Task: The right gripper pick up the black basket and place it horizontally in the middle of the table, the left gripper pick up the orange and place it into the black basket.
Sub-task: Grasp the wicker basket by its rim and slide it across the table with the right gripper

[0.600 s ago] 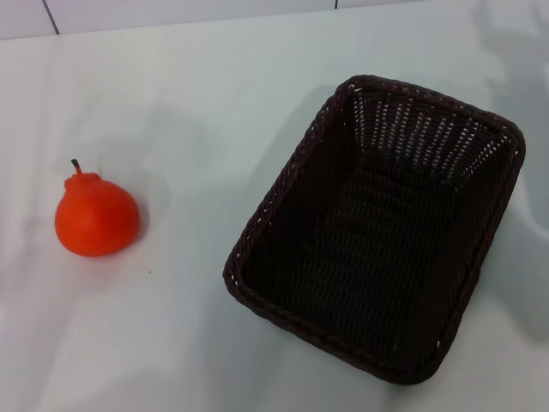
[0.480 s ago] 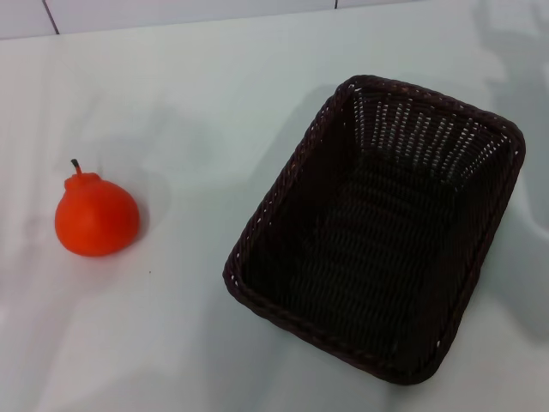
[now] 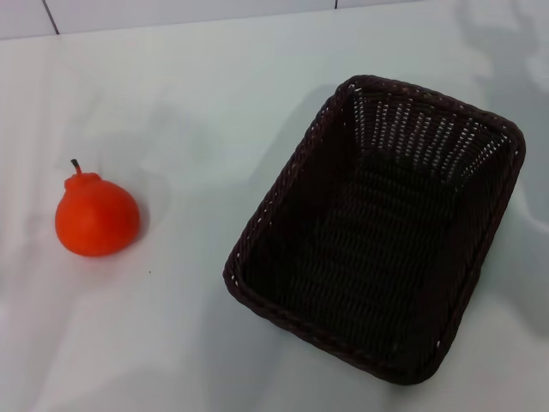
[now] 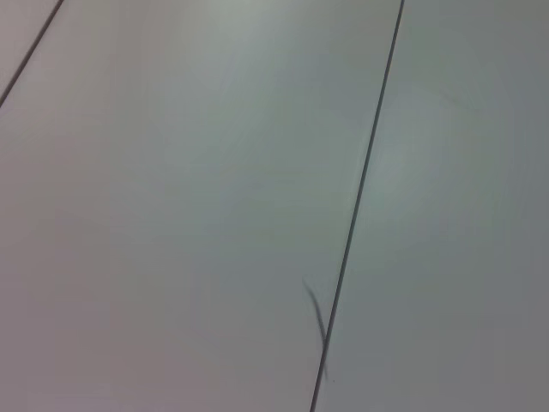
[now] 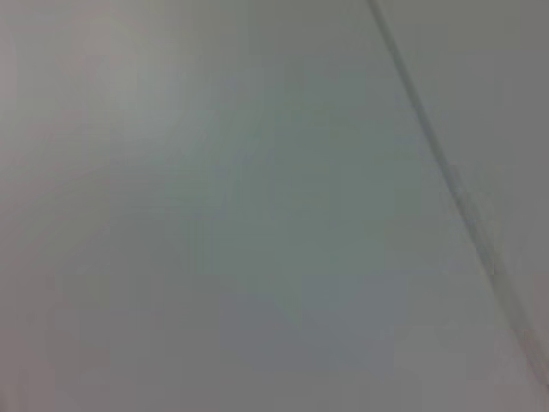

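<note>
The black basket (image 3: 377, 227) stands on the white table (image 3: 189, 112) at the right of the head view, its long side running from near left to far right, empty inside. The orange (image 3: 96, 218) sits on the table at the left, stem up, well apart from the basket. Neither gripper shows in any view. Both wrist views show only pale flat panels with a dark seam (image 4: 356, 206).
The table's far edge meets a tiled wall (image 3: 171, 13) at the top of the head view. Faint shadows lie on the table at the far right (image 3: 506, 51).
The basket and the orange have not moved. The faint shadow at the far right of the table has shifted slightly.
</note>
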You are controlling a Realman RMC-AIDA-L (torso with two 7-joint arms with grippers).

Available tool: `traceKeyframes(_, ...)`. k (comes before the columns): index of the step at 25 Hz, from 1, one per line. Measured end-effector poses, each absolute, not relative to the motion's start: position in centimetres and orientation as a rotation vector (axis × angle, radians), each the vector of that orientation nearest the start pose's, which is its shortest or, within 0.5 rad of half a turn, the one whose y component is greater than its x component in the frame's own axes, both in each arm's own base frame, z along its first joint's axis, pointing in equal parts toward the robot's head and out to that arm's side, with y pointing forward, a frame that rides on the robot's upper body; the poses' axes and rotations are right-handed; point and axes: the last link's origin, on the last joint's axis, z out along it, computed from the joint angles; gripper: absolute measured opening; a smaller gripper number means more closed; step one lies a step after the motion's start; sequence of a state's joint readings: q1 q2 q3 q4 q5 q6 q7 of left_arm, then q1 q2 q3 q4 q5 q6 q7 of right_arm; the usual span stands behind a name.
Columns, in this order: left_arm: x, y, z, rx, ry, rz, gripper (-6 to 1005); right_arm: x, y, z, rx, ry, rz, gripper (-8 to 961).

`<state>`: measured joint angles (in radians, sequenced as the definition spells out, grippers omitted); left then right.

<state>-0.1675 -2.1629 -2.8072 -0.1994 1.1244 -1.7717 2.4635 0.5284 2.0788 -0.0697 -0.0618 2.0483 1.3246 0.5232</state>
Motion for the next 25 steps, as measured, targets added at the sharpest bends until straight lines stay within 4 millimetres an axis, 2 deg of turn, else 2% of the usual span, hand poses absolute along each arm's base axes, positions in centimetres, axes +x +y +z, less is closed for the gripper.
traceKeyframes(6, -34.6, 21.4, 4.6, -1.381, -0.486, -1.180, 825, 31.7, 37.9, 7.3, -0.804, -1.796, -1.151, 824)
traceKeyframes(10, -34.7, 21.5, 4.7, -1.376, -0.489, -1.176, 824, 29.1, 39.4, 8.5, -0.943, -2.194, -0.858, 823)
traceKeyframes(11, -34.7, 21.5, 4.7, -1.373, -0.490, -1.176, 824, 27.9, 39.7, 9.1, -1.036, -2.358, -0.771, 822)
traceKeyframes(12, -34.7, 21.5, 4.7, -1.371, -0.491, -1.176, 824, 27.9, 39.7, 9.1, -1.036, -2.358, -0.771, 822)
traceKeyframes(17, -34.7, 21.6, 4.7, -1.369, -0.494, -1.177, 825, 24.3, 40.2, 10.2, -1.220, -2.717, -0.626, 820)
traceKeyframes(25, -34.8, 21.4, 4.7, -1.365, -0.499, -1.173, 824, 21.9, 40.6, 9.8, -1.233, -2.943, -0.612, 816)
